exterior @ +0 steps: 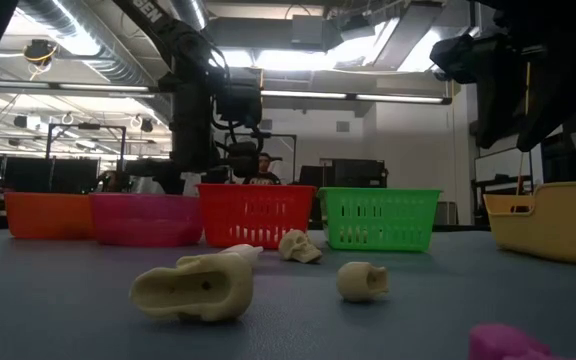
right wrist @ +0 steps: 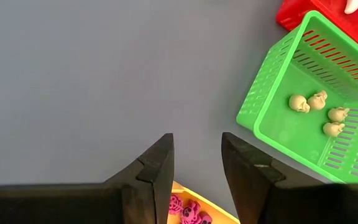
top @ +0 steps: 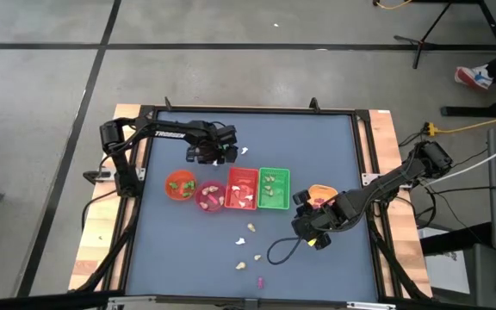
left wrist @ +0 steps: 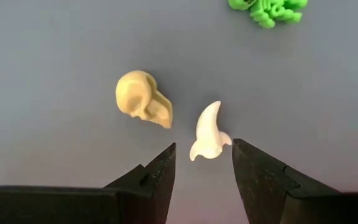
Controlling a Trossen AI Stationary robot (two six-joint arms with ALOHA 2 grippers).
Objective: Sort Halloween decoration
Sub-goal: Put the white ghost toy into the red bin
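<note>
**Both hands empty, trinkets partly sorted into the row of containers**

The left hand (left wrist: 204, 165) hangs over the far part of the tabletop (top: 179, 250), fingers spread and holding nothing. Just ahead of its fingertips lies a white claw-shaped trinket (left wrist: 208, 132), with a cream skull (left wrist: 142, 98) beside it and a green trinket (left wrist: 267, 10) farther off. Seen from above, this hand (top: 213, 153) sits at about 11 o'clock from the table's middle, just behind the container row.

The right hand (right wrist: 197, 165) is also parted and empty, hovering above bare tabletop beside the yellow tray (top: 320, 195) at about 3 o'clock; pink skulls (right wrist: 188, 211) lie in that tray.

The row runs from 9 o'clock toward 3 o'clock: an orange bowl (top: 179, 185) holding green pieces, a pink bowl (top: 209, 198) with contents too small to make out, a red basket (top: 241, 189) with pale pieces, and a green basket (right wrist: 309, 99) holding four cream skulls (right wrist: 319, 112).

Unsorted Halloween decoration remains on the bare tabletop toward 6 o'clock: a few cream pieces (top: 252, 229) and one pink piece (top: 260, 281). In the low view, a cream bone-like piece (exterior: 196, 285) and two small skulls (exterior: 362, 281) lie in front of the baskets.
</note>
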